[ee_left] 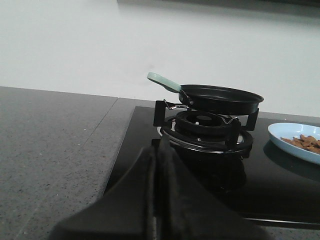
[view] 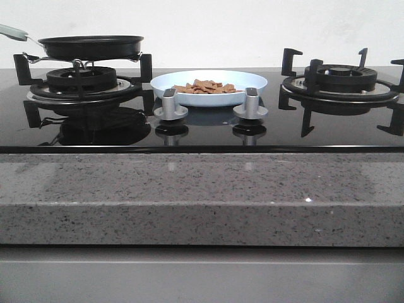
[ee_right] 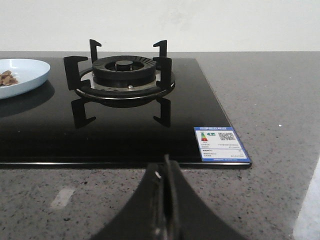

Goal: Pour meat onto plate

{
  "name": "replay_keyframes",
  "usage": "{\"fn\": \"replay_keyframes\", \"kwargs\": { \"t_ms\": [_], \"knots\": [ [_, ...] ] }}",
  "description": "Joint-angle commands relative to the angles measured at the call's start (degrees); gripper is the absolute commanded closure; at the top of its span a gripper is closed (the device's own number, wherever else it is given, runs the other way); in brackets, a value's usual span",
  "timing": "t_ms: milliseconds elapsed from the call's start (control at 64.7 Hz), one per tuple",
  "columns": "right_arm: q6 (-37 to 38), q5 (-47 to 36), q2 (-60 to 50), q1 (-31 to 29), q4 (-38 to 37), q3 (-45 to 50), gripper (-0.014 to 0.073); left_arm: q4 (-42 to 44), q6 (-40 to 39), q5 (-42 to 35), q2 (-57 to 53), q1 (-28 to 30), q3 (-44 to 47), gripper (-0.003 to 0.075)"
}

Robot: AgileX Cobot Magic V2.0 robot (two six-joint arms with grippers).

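From the front, the heap of small flat light-brown meat pieces (view: 205,86) lies inside the round shallow pale blue plate (view: 255,81), which sits on the glossy black glass hob (view: 208,136) between the two burners, just behind the two silver control knobs (view: 170,106); that central spot is within reach of both arms, and I judge the pouring done. The black frying pan (view: 91,46) with its pale green handle rests level on the left burner's black grate (view: 82,79), at about nine o'clock from the plate, looking empty from this low angle. Neither of my arms shows here. Through my left wrist camera, my left claw (ee_left: 156,200) is clenched, fingers pressed together on nothing, held low over the speckled grey stone desk (ee_left: 50,145) short of the pan, so clear of the hob. Through my right wrist camera, my right claw (ee_right: 166,210) is likewise clenched and empty, hanging back over the desk's near edge, facing the bare right burner (ee_right: 122,75), with the plate's rim at ten o'clock.
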Motion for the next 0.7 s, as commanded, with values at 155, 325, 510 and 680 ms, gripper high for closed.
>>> {"fn": "replay_keyframes", "kwargs": {
  "t_ms": [155,325,510,680],
  "knots": [
    [5.20,-5.28,-0.97,-0.41,-5.25,-0.24,0.0662,-0.43,-0.33,-4.86,-0.90,0.04,0.29,0.0741],
    [12.05,-7.21,-0.97,-0.41,-9.00,-0.24,0.0662,-0.43,-0.33,-4.86,-0.90,0.04,0.29,0.0741],
    [12.05,-8.48,-0.97,-0.41,-8.94,-0.24,0.0662,-0.43,-0.33,-4.86,-0.90,0.04,0.29,0.0741],
    [12.05,-8.66,-0.97,-0.41,-8.94,-0.24,0.0662,-0.43,-0.33,-4.86,-0.90,0.04,0.29,0.0741]
  ]
}}
